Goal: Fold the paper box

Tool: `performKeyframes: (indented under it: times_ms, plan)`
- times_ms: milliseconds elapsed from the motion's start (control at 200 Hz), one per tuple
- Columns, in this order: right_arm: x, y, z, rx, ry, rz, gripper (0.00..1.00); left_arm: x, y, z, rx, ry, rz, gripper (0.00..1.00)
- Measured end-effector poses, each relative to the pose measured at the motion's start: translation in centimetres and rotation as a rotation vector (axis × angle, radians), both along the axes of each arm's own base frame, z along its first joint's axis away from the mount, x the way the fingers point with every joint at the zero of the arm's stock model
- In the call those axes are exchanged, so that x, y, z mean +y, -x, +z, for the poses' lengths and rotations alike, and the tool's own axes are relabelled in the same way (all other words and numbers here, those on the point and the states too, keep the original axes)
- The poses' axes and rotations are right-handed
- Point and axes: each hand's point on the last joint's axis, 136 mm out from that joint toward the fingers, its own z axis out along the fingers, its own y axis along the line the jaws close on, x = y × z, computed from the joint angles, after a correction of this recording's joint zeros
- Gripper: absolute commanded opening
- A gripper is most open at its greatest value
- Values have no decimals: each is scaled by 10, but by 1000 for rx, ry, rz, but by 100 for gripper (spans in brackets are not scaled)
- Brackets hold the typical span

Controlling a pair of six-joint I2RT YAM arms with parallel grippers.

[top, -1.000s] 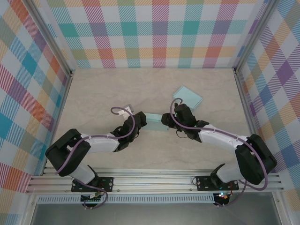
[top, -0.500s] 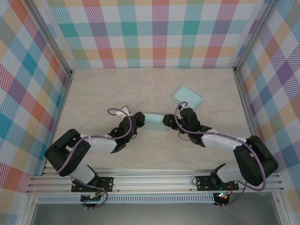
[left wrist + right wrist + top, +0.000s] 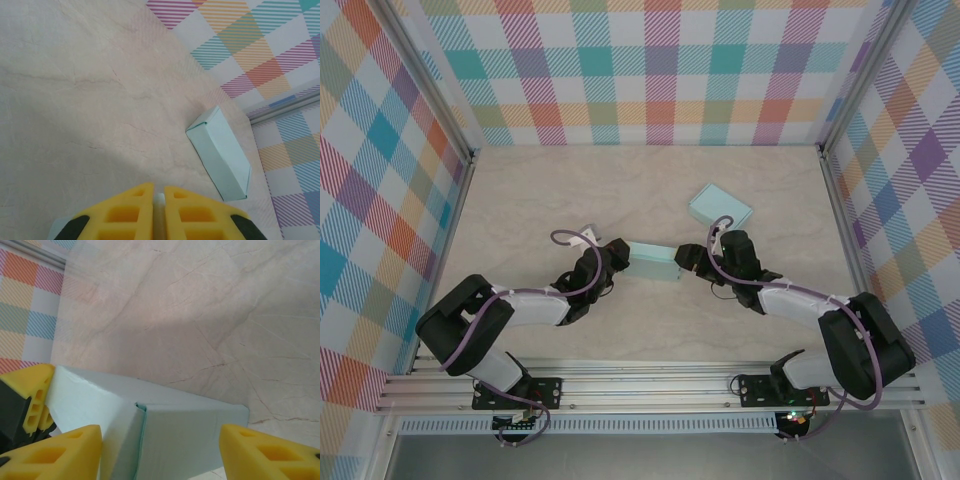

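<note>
Clamps left edge of paper box [image 3: 653, 262] with left gripper [image 3: 618, 257]; straddles its right end with right gripper [image 3: 165, 452], jaws apart.

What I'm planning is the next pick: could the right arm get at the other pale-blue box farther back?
Probably yes: the other box lies on bare table just beyond the right gripper, nothing between. Its open jaws flank the paper box, so it must back off first.
</note>
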Motion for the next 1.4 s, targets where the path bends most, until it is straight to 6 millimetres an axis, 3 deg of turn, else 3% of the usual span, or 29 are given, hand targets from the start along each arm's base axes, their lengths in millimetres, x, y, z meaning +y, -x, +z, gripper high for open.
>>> performKeyframes:
  times_ms: [460, 580, 795, 1105, 1300, 1400]
  plan:
    - [6, -11, -6, -59, -156, 43, 32, -1, -4, -4, -3, 17, 10, 11]
    - [5, -15, -5, -84, -178, 34, 26, 0, -6, -5, -16, 54, 12, 3]
    - [4, -17, -5, -97, -183, 29, 20, 0, -7, -6, -35, 90, 15, 0]
    - [4, -19, -4, -85, -175, 24, 18, 4, -10, -7, -35, 101, 12, 0]
    - [2, -19, -2, -69, -151, 8, 19, 6, -11, -9, -21, 100, 2, 20]
    - [2, -19, -1, -63, -136, 3, 19, 7, -10, -15, -3, 88, 0, 22]
